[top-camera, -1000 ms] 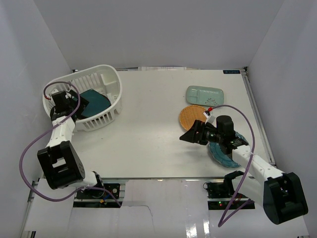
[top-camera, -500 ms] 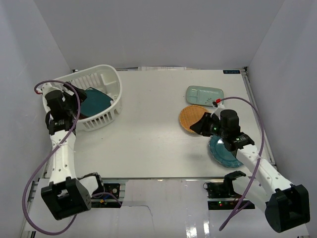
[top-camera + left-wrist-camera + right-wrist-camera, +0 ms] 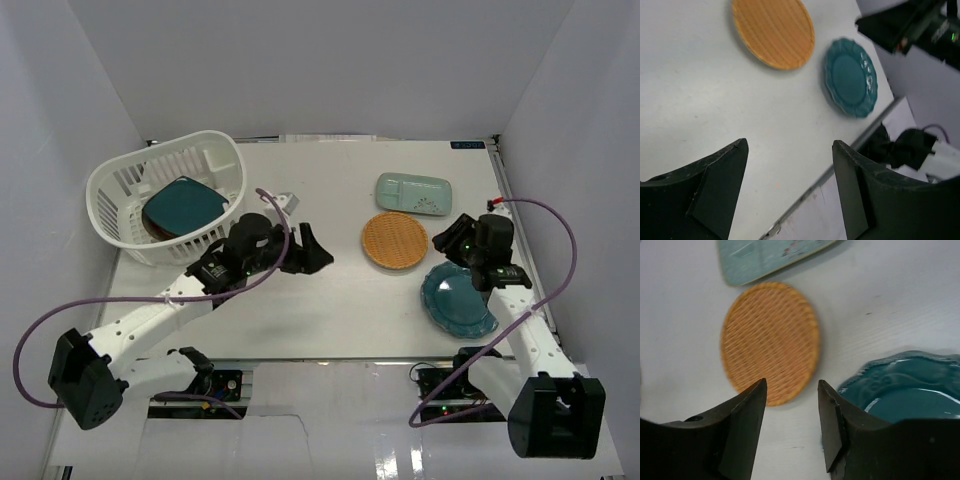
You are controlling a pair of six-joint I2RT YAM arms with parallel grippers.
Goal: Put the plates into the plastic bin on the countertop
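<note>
We found the bin [image 3: 110,190] at the worktop's [image 3: 330,300] far left corner, a dark plate [image 3: 183,205] inside. The orange plate [image 3: 399,241], teal plate [image 3: 458,297] and green tray [image 3: 417,193] lay near the right edge. The left hand [image 3: 310,250] and right hand [image 3: 445,240] both stood apart and empty. We judged the next pickup in hand, calling for a grip on the orange plate's rim.

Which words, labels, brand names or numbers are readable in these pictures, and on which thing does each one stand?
No text can be read in any view.
Small blue label at the far right edge of the countertop: it bears pale marks, too small to read.
Orange woven plate, teal scalloped plate, pale-green tray: no writing visible.
</note>
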